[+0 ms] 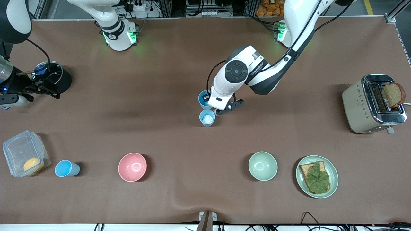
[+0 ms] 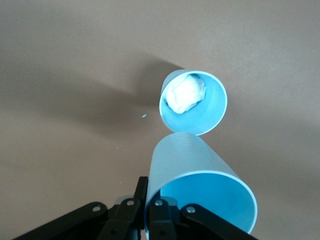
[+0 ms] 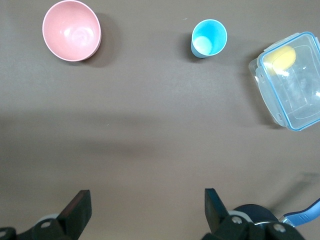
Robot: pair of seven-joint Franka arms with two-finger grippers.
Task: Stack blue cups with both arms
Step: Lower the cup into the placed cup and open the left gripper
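Right gripper [image 1: 43,86]: waits with fingers spread and empty over the table's 9 o'clock edge, clear of the work.
Spare blue cup [image 1: 66,168]: upright at 8 o'clock, between lidded container [image 1: 24,154] and pink bowl [image 1: 132,167].
Left gripper [image 1: 221,107]: at centre, clenched on the rim of the held blue cup [image 1: 203,98]; cup tilted, lined up for nesting.
Target blue cup [image 1: 207,118]: upright on the table just beneath; paler, white lump inside.

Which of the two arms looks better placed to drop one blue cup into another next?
The left. Its gripper is already shut on a blue cup right above the cup with the white patch. The right gripper hangs open and empty near the table's end.
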